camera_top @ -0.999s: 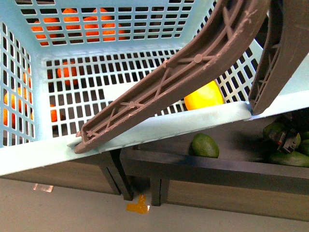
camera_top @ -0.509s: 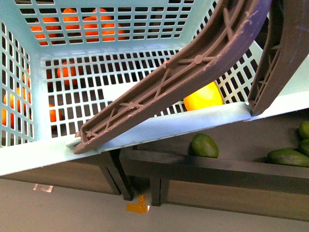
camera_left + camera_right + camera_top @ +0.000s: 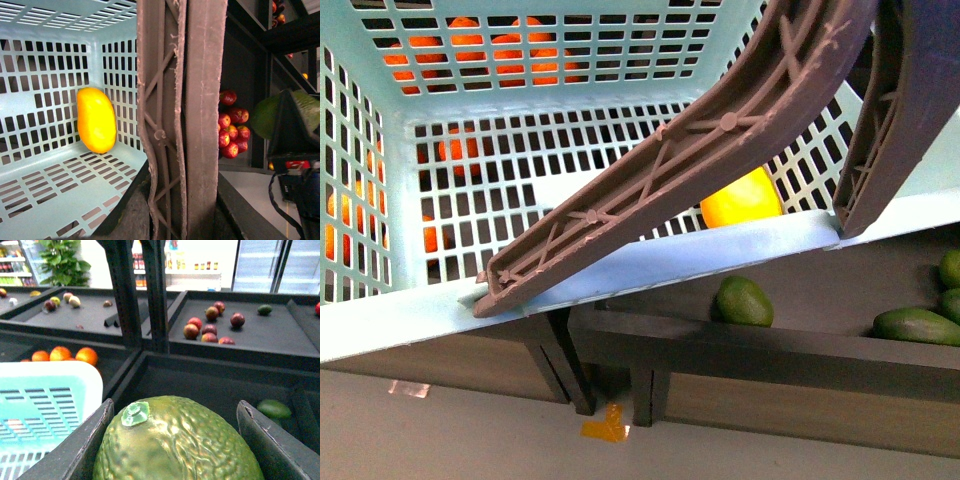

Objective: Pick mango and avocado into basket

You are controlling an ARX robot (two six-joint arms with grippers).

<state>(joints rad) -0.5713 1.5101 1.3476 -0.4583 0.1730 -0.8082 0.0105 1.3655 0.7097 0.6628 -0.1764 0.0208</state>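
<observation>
Your right pincer (image 3: 174,412) is pinching the avocado (image 3: 175,445), with a dark finger (image 3: 75,455) pressed to each side of its bumpy skin. The basket (image 3: 50,377) is just beside that pincer, its rim corner near the fruit, and the avocado is outside it. The mango (image 3: 96,120) lies inside the basket against a slotted wall, across the brown handle (image 3: 172,100) from the right pincer. Your left pincer (image 3: 182,227) shows only as dark blurs flanking that handle, so you cannot tell whether it is clamped. Oranges (image 3: 61,354) sit beyond the basket.
</observation>
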